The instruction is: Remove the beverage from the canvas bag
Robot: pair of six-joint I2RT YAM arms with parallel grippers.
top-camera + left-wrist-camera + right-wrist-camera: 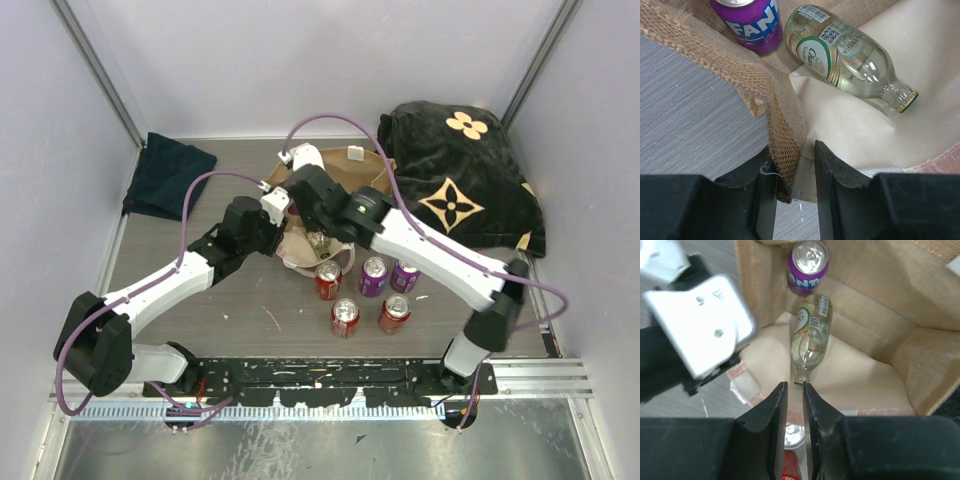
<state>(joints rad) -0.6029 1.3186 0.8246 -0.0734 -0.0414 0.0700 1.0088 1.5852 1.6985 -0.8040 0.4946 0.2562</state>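
The canvas bag [312, 250] lies open mid-table, mostly under both arms. Inside it a purple Fanta can [808, 265] stands at the far end and a clear glass bottle [810, 335] lies on the cream lining, cap toward my right gripper. Both also show in the left wrist view: the can [752, 22] and the bottle [850, 55]. My left gripper [795, 192] is shut on the bag's burlap rim [782, 135] and holds it up. My right gripper [795, 390] hovers over the bag's mouth well above the bottle, jaws nearly together and empty.
Three red cans [345, 317] and two purple cans [373, 276] stand on the table in front of the bag. A black blanket with tan flowers [460, 180] lies at the back right, a navy folded cloth [168, 175] at the back left.
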